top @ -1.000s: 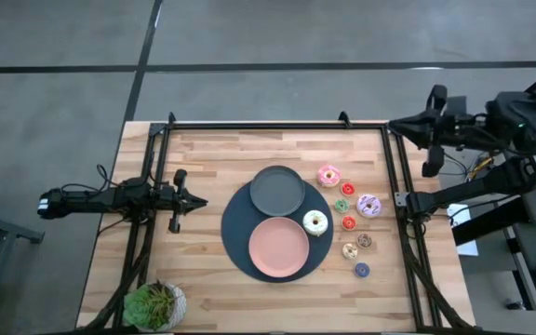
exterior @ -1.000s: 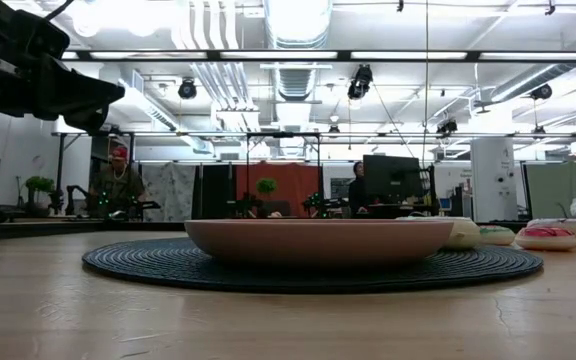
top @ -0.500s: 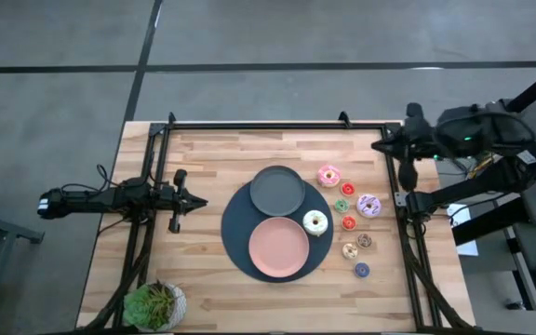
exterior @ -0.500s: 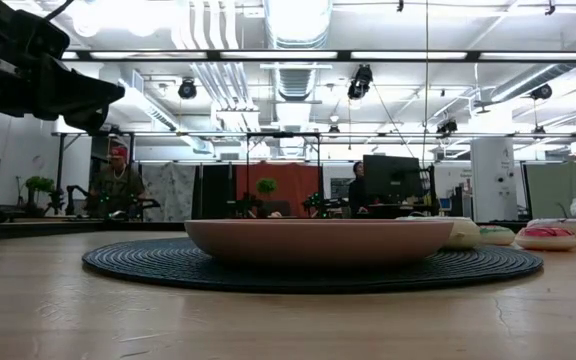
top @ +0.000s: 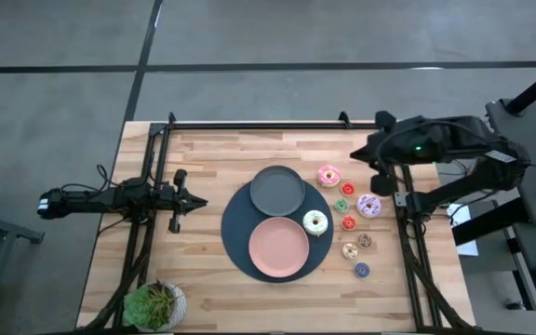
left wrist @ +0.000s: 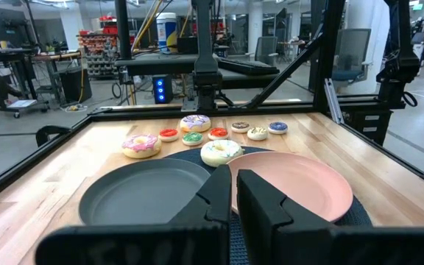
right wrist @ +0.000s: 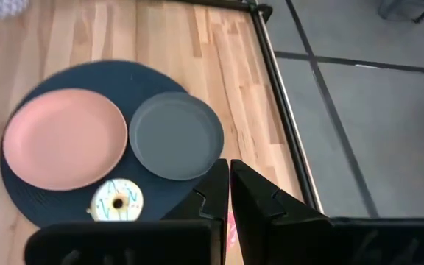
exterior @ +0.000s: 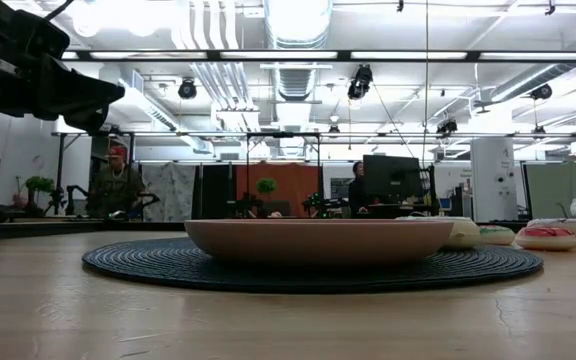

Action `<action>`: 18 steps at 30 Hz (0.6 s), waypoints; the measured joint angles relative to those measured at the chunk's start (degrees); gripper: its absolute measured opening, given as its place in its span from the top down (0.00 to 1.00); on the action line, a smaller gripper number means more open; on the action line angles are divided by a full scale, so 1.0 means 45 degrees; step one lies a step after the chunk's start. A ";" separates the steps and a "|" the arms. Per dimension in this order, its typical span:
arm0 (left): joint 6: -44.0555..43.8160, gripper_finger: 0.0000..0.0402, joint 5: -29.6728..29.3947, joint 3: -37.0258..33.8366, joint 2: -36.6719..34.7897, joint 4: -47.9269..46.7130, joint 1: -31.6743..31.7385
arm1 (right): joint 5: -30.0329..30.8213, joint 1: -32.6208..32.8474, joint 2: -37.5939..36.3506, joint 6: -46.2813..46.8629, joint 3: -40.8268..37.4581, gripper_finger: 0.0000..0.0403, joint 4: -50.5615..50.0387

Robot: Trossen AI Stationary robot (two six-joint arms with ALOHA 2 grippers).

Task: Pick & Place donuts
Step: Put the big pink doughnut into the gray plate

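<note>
Three larger donuts lie on the table's right half: pink-frosted, white-frosted on the edge of the dark round mat, and lilac. Several tiny donuts, among them a red one and a blue one, lie in a loose row from between them toward the near edge. A grey plate and a pink plate sit on the mat. My right gripper hangs shut and empty above the table's far right corner, near the pink donut; its wrist view looks down on the plates. My left gripper is shut and empty left of the mat.
A potted plant stands at the near left corner. Black frame rails run along the table's sides and far edge. People and desks show in the room beyond the table in the low view.
My right arm has swung in from outside the table's right edge toward the left. Its gripper now hangs over the far right corner near the pink donut. The donuts, the plates and my left arm have kept still.
</note>
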 joint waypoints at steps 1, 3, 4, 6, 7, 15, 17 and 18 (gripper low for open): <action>-0.0001 1.00 -0.0003 -0.0004 0.0003 0.0000 0.0000 | -0.0003 0.0000 0.0125 -0.0096 -0.0002 0.98 -0.0002; 0.0003 1.00 -0.0004 -0.0004 0.0004 -0.0002 0.0004 | -0.0008 -0.0092 0.0331 -0.0170 -0.0019 0.98 -0.0011; 0.0004 1.00 -0.0004 -0.0004 -0.0001 0.0001 0.0004 | -0.0015 -0.0211 0.0394 -0.0165 -0.0033 0.98 -0.0055; 0.0001 1.00 -0.0001 -0.0001 -0.0001 -0.0002 0.0003 | -0.0022 -0.0546 0.0519 -0.0170 -0.0132 0.98 -0.0183; -0.0001 1.00 0.0000 0.0000 0.0003 -0.0003 0.0003 | -0.0022 -0.0729 0.0588 -0.0193 -0.0179 0.98 -0.0219; -0.0001 1.00 -0.0004 -0.0003 -0.0001 0.0001 0.0003 | -0.0018 -0.2451 0.1534 -0.1149 -0.0594 0.98 -0.0482; 0.0001 1.00 -0.0002 -0.0002 -0.0001 -0.0001 -0.0001 | -0.0027 -0.2859 0.1845 -0.1353 -0.0703 0.98 -0.0427; 0.0002 1.00 -0.0001 -0.0002 0.0002 -0.0004 -0.0001 | -0.0042 -0.3055 0.2011 -0.1428 -0.0758 0.98 -0.0429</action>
